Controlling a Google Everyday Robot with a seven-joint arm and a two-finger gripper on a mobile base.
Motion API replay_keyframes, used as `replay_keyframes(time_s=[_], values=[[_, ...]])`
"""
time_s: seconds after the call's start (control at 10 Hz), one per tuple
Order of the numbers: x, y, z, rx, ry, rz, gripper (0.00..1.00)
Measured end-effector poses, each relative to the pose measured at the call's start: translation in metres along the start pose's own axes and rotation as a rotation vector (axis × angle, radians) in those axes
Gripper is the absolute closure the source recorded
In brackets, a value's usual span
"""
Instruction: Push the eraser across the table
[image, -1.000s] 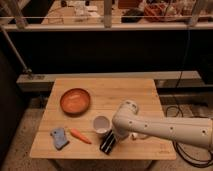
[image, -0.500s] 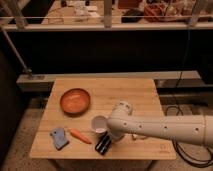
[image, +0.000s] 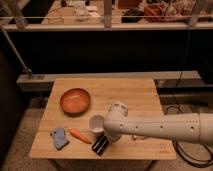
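One eraser (image: 100, 144), flat black oblong with a pale stripe, lies near the front edge of the table (image: 145, 100), angled, just right of the carrot (image: 80, 135). Judged light, rigid and low-profile; likely to slide readily on the smooth planks and to swivel if pressed off-centre, so contact is best made broadside against a long edge, near its middle, rather than by grasping. Gripper (image: 103, 141): at the end of the white arm (image: 160, 127), which enters from the right, set down at the eraser's upper end, apparently touching it; whether the digits are spread or pressed together cannot be told. Blue-grey chunky item (image: 59, 138): left of the carrot, near the front left corner. White cup (image: 96, 122): just behind the eraser, partly hidden by the arm's wrist. Orange bowl (image: 75, 100): farther back, left of centre. Change against half a second earlier: the eraser sits slightly further left and nearer the carrot, and the wrist has moved left with it; the cup has also shifted slightly left; bowl, carrot and blue-grey item are unmoved.
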Motion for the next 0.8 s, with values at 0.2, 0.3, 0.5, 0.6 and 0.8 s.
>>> replay_keyframes(time_s=[0.2, 0.3, 0.5, 0.6, 0.8], values=[[-0.007, -0.004, 0.001, 0.0, 0.004, -0.016, 1.0], [-0.014, -0.008, 0.001, 0.0, 0.004, -0.029, 1.0], [-0.016, -0.009, 0.002, 0.001, 0.006, -0.041, 1.0], [-0.017, -0.009, 0.003, 0.002, 0.008, -0.05, 1.0], [-0.025, -0.015, 0.005, 0.006, 0.01, -0.076, 1.0]])
